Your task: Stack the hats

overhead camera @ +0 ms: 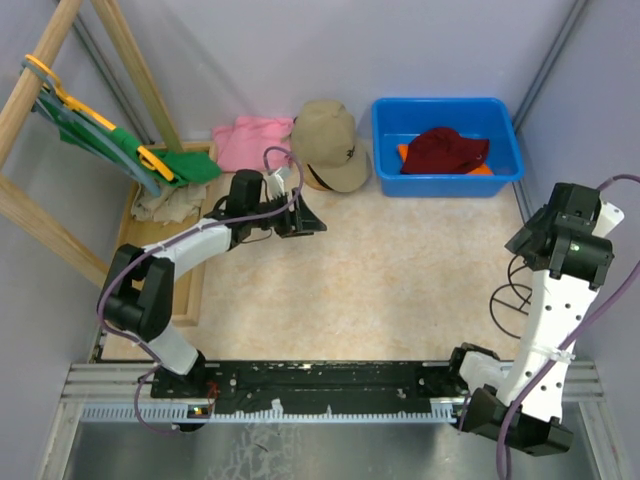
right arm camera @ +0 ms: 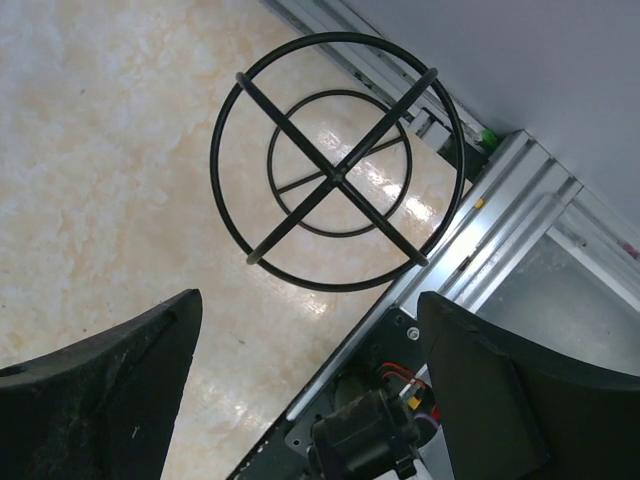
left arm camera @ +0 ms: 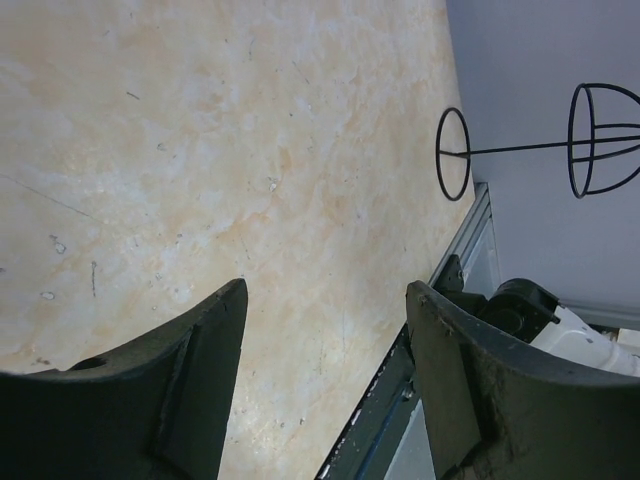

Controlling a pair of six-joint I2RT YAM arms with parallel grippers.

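Tan cap (overhead camera: 328, 143) beside blue bin (overhead camera: 446, 184)

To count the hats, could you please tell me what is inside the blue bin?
A dark red hat lies in the bin on orange fabric, only its edges showing; the rest is hidden.

Top external sits high at the near edge, looking steeply down, and I get the whole tabletop (overhead camera: 400, 280). Left wrist looks past my left hand (left arm camera: 326, 290), close and oblique across the tabletop. Right wrist looks down past my right hand (right arm camera: 310, 297). Both wrist views share the wire stand (left arm camera: 520, 150) and rail (right arm camera: 520, 190).
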